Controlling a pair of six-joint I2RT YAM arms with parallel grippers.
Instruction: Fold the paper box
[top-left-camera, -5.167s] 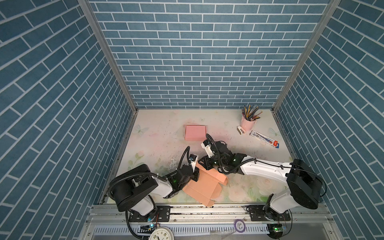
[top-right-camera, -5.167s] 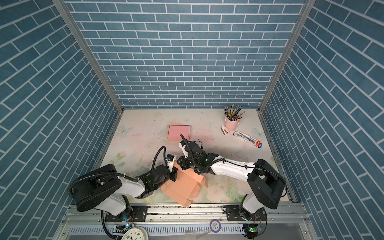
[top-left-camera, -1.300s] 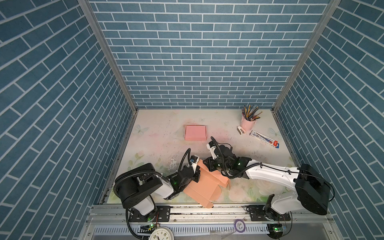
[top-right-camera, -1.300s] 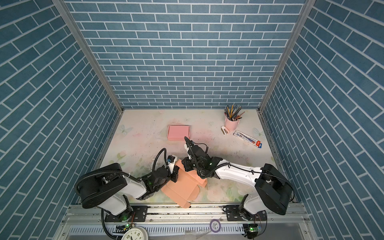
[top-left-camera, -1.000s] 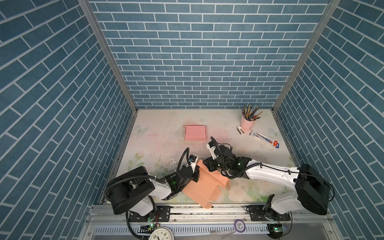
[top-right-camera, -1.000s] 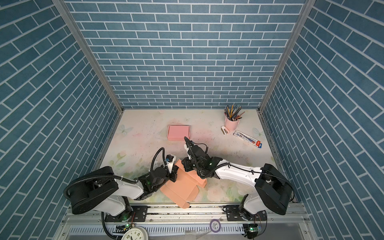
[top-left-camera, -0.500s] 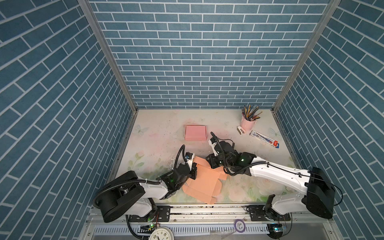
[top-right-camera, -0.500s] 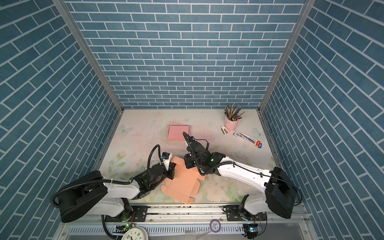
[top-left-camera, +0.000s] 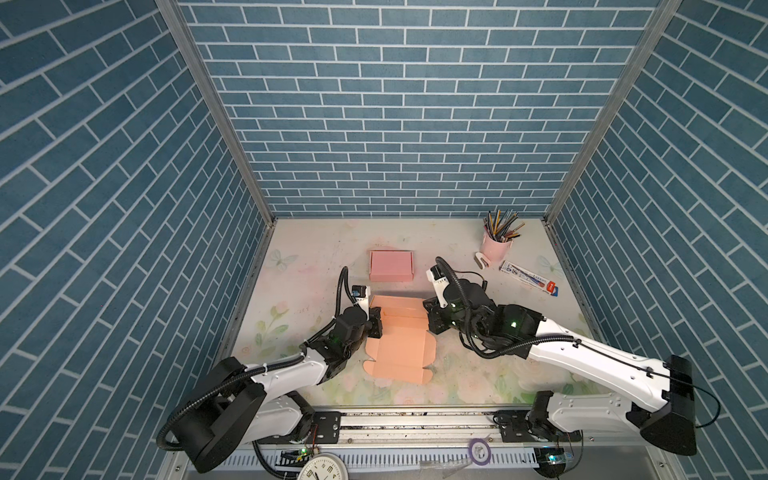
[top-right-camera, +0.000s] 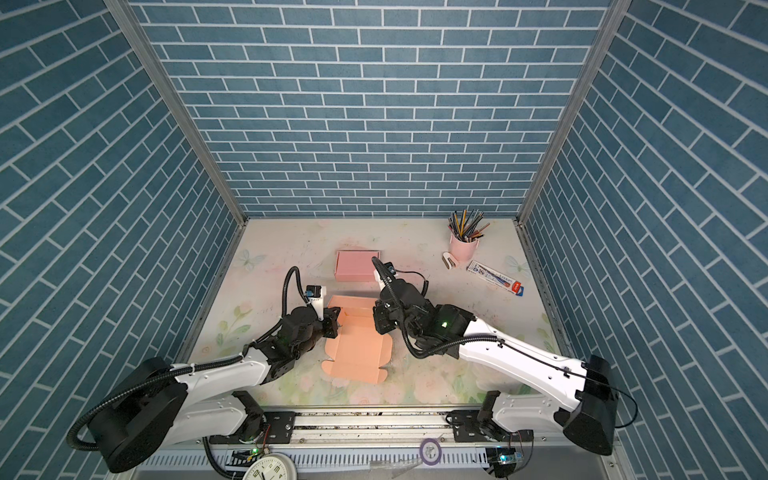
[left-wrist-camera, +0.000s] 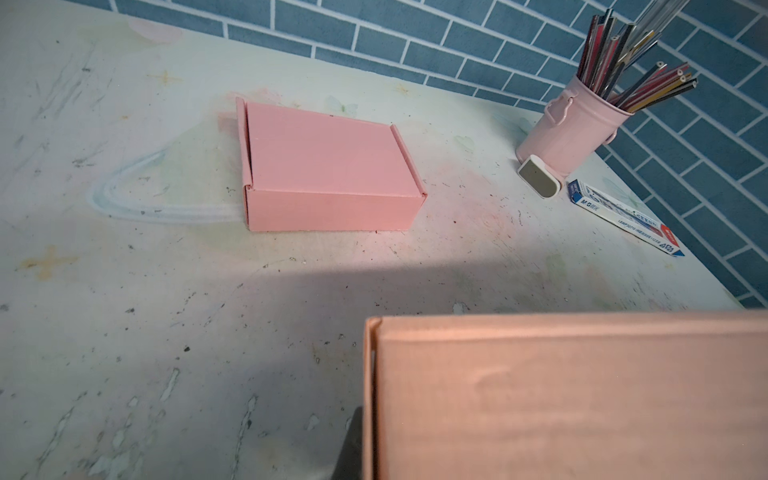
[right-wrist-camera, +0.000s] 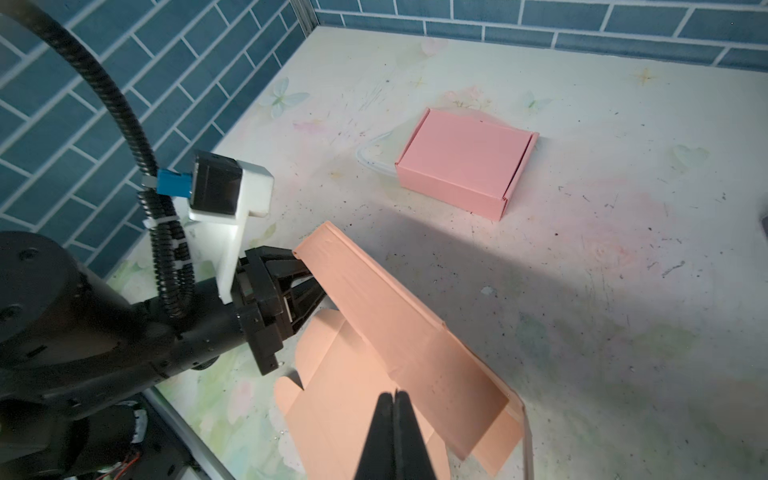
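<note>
The box (top-left-camera: 399, 349) lies mostly flat at the near middle of the table (top-left-camera: 307, 257), its far flap (right-wrist-camera: 374, 307) raised. The left gripper (right-wrist-camera: 305, 276) pinches that flap's left end. The right gripper (right-wrist-camera: 392, 401), at the right end, has its jaws pressed together.
</note>
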